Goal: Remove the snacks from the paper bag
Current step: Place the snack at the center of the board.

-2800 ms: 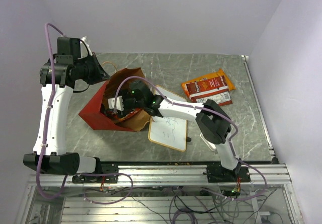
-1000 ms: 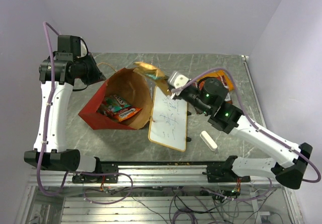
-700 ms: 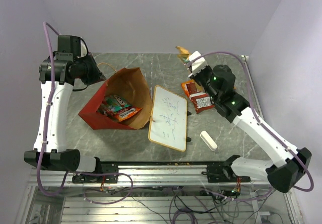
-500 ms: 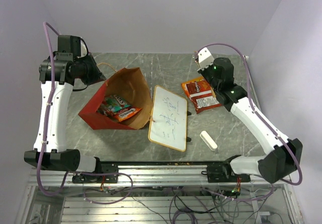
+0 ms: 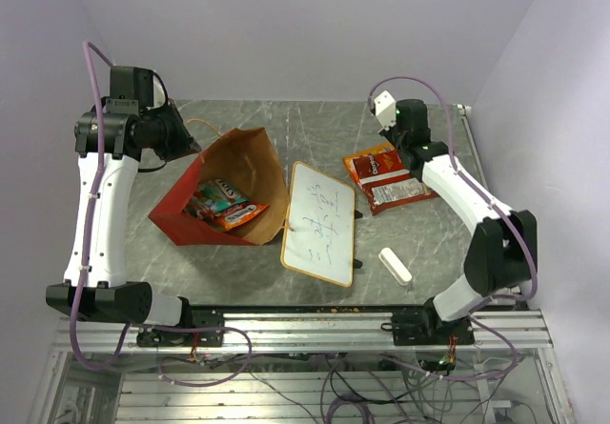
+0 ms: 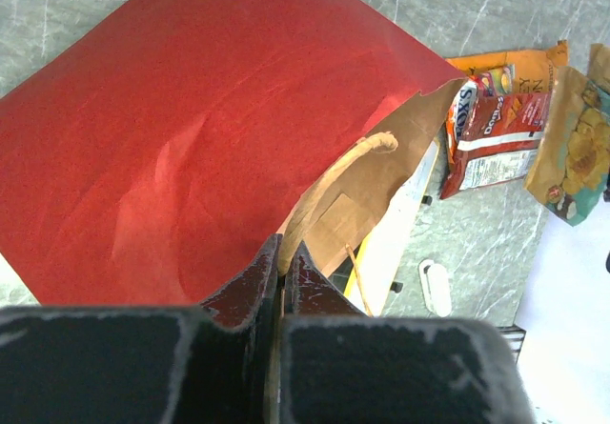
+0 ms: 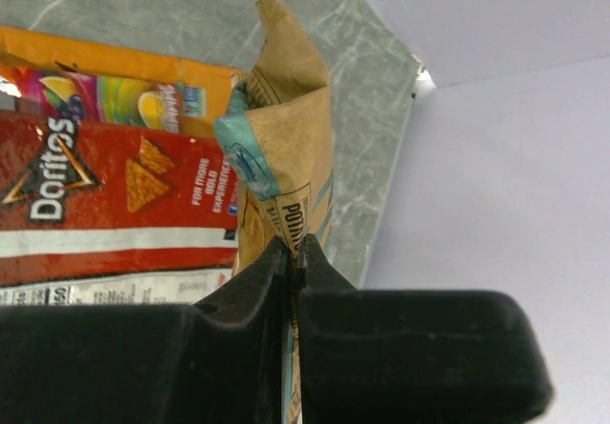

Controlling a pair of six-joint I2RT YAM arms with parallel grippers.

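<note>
The red paper bag [image 5: 181,212] lies on its side at the left with its brown mouth open towards the right. Orange and teal-green snacks [image 5: 227,205] show inside it. My left gripper [image 5: 191,145] is shut on the bag's upper rim by the handle [image 6: 353,154], holding the mouth up. My right gripper [image 7: 294,248] is shut on a brown-and-teal chip packet [image 7: 286,138] at the back right, low over the table. The packet hangs next to a red Doritos packet [image 5: 383,174] and an orange packet [image 7: 124,81] lying there.
A wood-framed whiteboard [image 5: 319,222] lies just right of the bag's mouth. A white eraser [image 5: 395,265] sits near the front. The table's right edge [image 5: 484,186] and the wall run close beside my right arm.
My right arm drew the brown packet out of the bag, swung it right over the whiteboard and brought it down by the Doritos packet. The left arm has held still.
</note>
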